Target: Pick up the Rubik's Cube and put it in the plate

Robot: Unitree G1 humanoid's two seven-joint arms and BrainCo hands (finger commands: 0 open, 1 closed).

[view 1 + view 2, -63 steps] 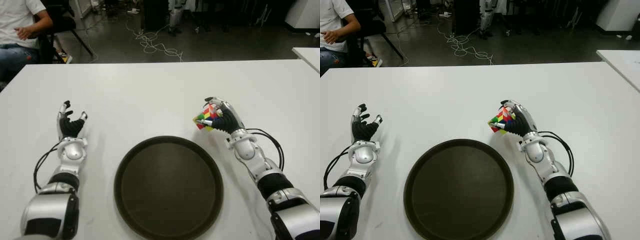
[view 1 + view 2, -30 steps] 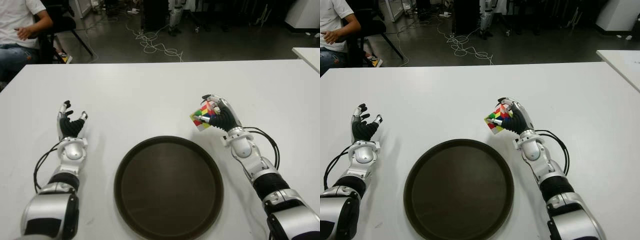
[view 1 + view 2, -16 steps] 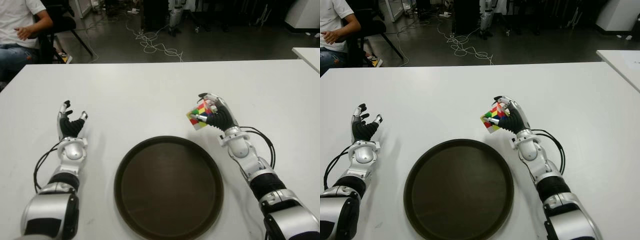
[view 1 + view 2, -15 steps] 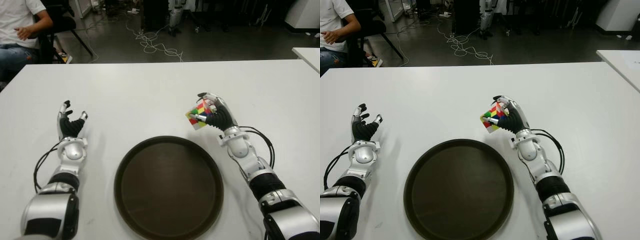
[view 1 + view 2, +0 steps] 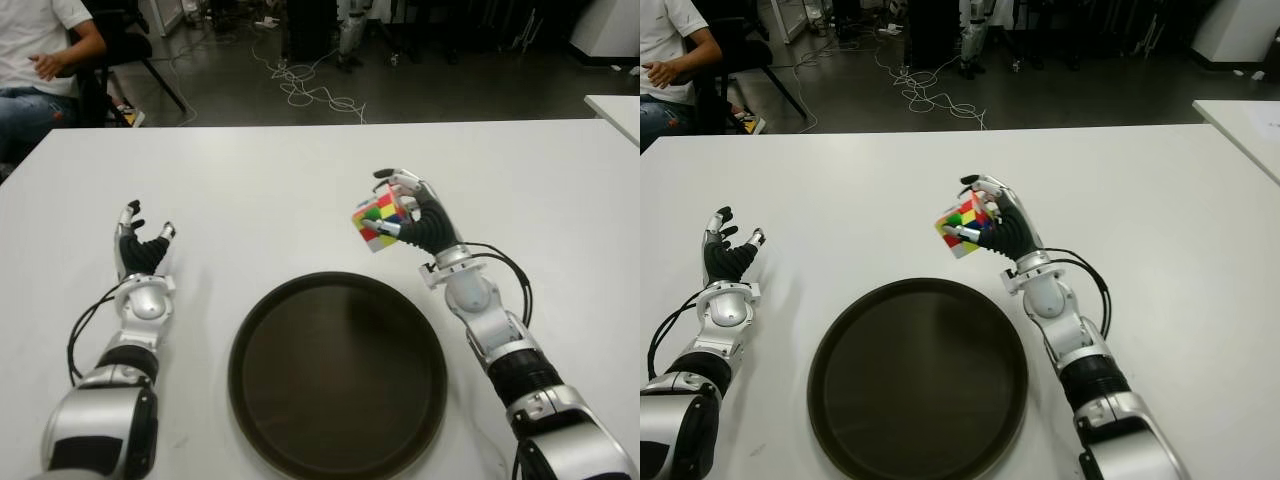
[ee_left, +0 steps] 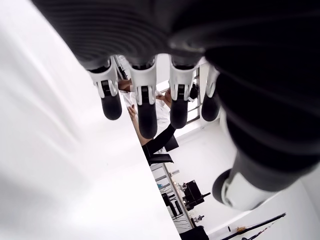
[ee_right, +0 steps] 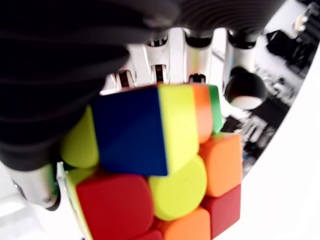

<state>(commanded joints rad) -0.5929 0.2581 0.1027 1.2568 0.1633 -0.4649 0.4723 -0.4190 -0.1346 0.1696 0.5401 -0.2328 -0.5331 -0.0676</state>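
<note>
A white table [image 5: 300, 180] fills most of the scene, and both arms reach forward over it. On it, nearer the robot than either hand, lies a round dark plate [image 5: 262, 330] with a raised rim, nothing in it. It sits between the two forearms, closer to the right one.

Beyond the far left corner of the table a person [image 5: 35, 60] in a white shirt and jeans sits on a dark chair, well apart from the left hand. Loose cables [image 5: 305, 85] lie on the dark floor past the table's far edge.

The right hand [image 5: 415, 218] is raised above the table just past the far right part of the plate's rim. Its fingers [image 5: 985, 190] are curled around the cube [image 5: 378, 219], with the thumb pressing from the near side, so the cube is pinched firmly and held off the table. The cube pokes out of the hand on the side toward the left hand, tilted on a corner, showing yellow, green, red and orange squares. In the right wrist view the cube [image 7: 160, 165] fills the palm, with blue, yellow, red and orange faces against the fingers.

The left hand [image 5: 142, 250] shows off to the left of the plate, well apart from the cube. Its fingers [image 6: 142, 107] are spread and point forward, holding nothing.
</note>
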